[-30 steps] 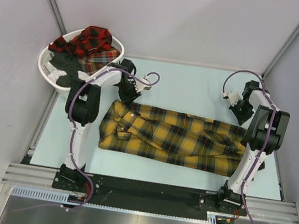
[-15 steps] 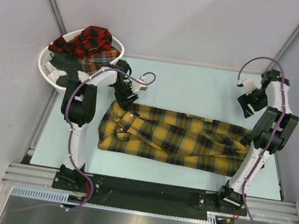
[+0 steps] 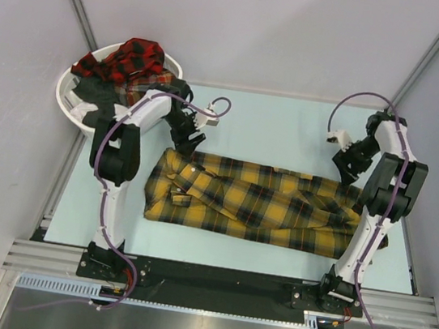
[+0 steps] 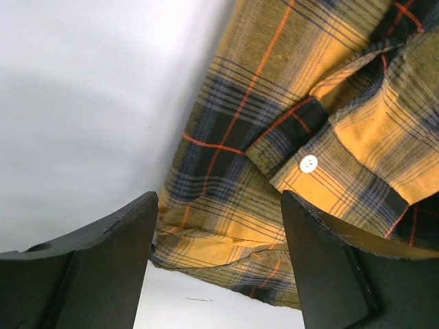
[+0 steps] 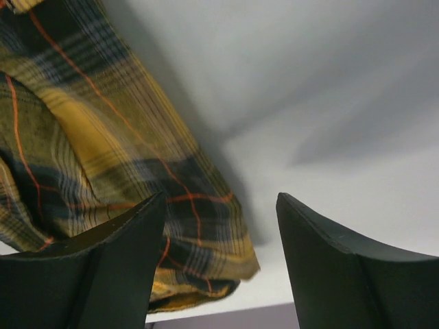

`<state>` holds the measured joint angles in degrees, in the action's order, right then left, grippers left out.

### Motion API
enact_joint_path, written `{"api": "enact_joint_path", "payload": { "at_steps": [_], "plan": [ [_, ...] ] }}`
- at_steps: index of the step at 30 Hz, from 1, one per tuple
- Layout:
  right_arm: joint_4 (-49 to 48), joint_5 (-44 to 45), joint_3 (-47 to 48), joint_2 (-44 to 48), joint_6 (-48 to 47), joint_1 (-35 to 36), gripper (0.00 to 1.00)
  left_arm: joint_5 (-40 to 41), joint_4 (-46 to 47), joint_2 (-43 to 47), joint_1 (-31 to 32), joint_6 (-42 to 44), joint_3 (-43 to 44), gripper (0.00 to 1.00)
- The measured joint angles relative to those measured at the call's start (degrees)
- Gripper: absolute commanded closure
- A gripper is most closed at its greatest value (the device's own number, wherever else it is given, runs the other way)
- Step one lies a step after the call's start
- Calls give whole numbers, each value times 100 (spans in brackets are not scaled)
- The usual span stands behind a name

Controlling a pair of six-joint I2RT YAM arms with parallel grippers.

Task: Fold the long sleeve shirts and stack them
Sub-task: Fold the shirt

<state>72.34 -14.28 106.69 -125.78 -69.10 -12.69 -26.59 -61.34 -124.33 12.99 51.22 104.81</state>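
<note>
Overhead view of a pale blue table [image 3: 290, 125] with two robot arms rising from the bottom edge. A mustard-yellow plaid shirt [image 3: 255, 202] lies flat across the middle of the frame as a long, narrow band, hem end at the left. It looks the same as a second ago.

What differs is the arms. The left gripper [image 3: 186, 137] sits just above the hem end, at the upper left of the shirt. Its wrist camera shows the jaws apart, nothing between them, with cloth and a white button [image 4: 309, 163] below. The right gripper [image 3: 349, 165] hangs just above the shirt's right end, back down after swinging toward the upper right half a second ago. Its jaws are also apart and empty over the cloth's edge.

This reads as both arms moving in to grip the shirt. The shirt likely still needs folding across its length.

At the upper left, a white basket [image 3: 64, 95] holds red-and-black plaid shirts [image 3: 132, 58], apparently still waiting, so the task is at an early stage.
</note>
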Motion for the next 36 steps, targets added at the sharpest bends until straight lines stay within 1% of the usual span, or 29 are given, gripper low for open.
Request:
{"api": "enact_joint_path", "payload": {
  "at_steps": [3, 4, 6, 7, 9, 10, 11, 12, 13, 15, 16, 18, 19, 23, 27, 31, 32, 33, 34, 35, 36],
  "plan": [
    [-140, 109, -203, -70, -66, 133, 32, -24, -120, -20, 20, 92, 0, 22],
    [-210, 160, -302, -70, -98, 144, 38, -22, -142, -33, 33, 125, 0, 23],
    [-319, 271, -448, -70, -164, 140, 52, -13, -168, -57, 61, 160, 0, 25],
    [-389, 330, -518, -70, -192, 136, 66, -2, -177, -81, 83, 186, 0, 26],
    [-531, 431, -640, -70, -251, 138, 77, 74, -177, -120, 136, 240, -2, 28],
    [-595, 496, -680, -70, -240, 144, 93, 122, -153, -140, 168, 264, -17, 31],
    [-671, 551, -710, -63, -243, 151, 100, 179, -120, -153, 195, 289, -52, 33],
    [-752, 623, -728, -63, -234, 170, 100, 243, -87, -162, 214, 299, -92, 36],
    [-772, 662, -741, -61, -192, 195, 100, 293, -48, -170, 229, 313, -133, 45],
    [-831, 837, -769, -46, -76, 286, 100, 444, 35, -192, 251, 352, -273, 54],
    [-850, 898, -769, -46, -33, 321, 100, 490, 63, -203, 256, 356, -315, 64],
    [-975, 1001, -769, -46, 101, 400, 100, 597, 138, -212, 258, 387, -404, 72],
    [-1062, 1045, -761, -46, 170, 442, 100, 656, 184, -212, 254, 385, -450, 79],
    [-1574, 1235, -588, -140, 417, 647, 100, 739, 374, -170, 197, 358, -568, 88],
    [-2330, 1462, -234, -402, 529, 927, 100, 737, 507, 37, 68, 269, -907, 90],
    [-3324, 1650, 442, -933, 627, 1344, 100, 688, 616, 463, -81, 129, -1609, 89],
    [-3569, 1694, 660, -1104, 660, 1473, 100, 688, 660, 584, -94, 87, -1788, 87],
    [-3862, 1714, 857, -1283, 684, 1604, 100, 686, 654, 691, -107, 46, -1958, 80],
    [-4118, 1784, 1060, -1449, 737, 1742, 97, 682, 638, 758, -114, 15, -2076, 76],
    [-4391, 1836, 1207, -1596, 785, 1880, 88, 673, 645, 861, -114, -48, -2227, 72],
    [-4601, 1873, 1285, -1687, 813, 1982, 68, 675, 640, 944, -118, -105, -2330, 62]
  ]
}}
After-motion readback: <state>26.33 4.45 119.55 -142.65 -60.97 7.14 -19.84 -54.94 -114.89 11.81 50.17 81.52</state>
